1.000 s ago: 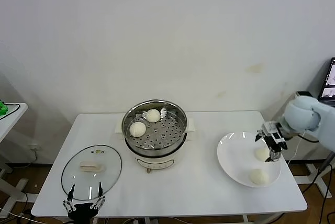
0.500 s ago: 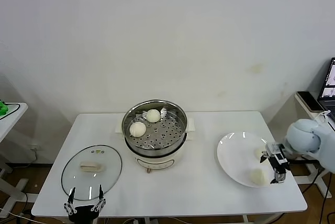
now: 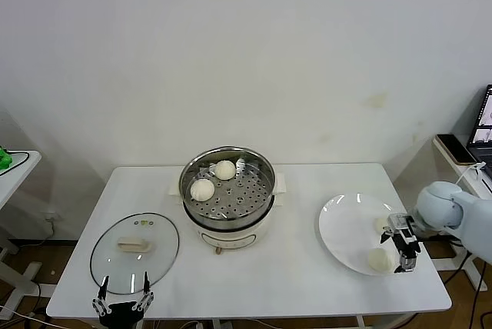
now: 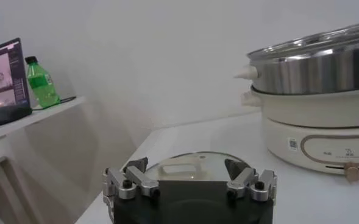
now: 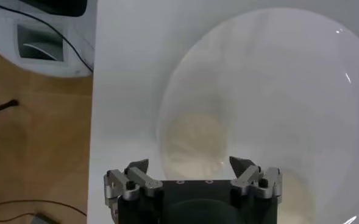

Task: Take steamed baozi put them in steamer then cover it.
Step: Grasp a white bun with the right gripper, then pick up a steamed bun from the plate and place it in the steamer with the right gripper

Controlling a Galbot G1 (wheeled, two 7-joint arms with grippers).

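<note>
Two baozi (image 3: 379,259) on plate (image 3: 346,221); right hand (image 3: 403,250) dropped lower, open.

Pale blue-grey right arm (image 3: 450,210), black tools, seemingly silver fingertips (image 5: 136,176)

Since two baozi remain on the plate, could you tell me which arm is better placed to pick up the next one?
Right. Its open pincer hangs over the plate beside the baozi; the left pincer waits open by the glass lid.

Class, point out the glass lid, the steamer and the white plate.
glass lid (image 3: 134,246): head view, on its cream handle.
steamer (image 3: 254,191): head view, on its perforated floor.
white plate (image 3: 346,225): head view, on bare surface.
</note>
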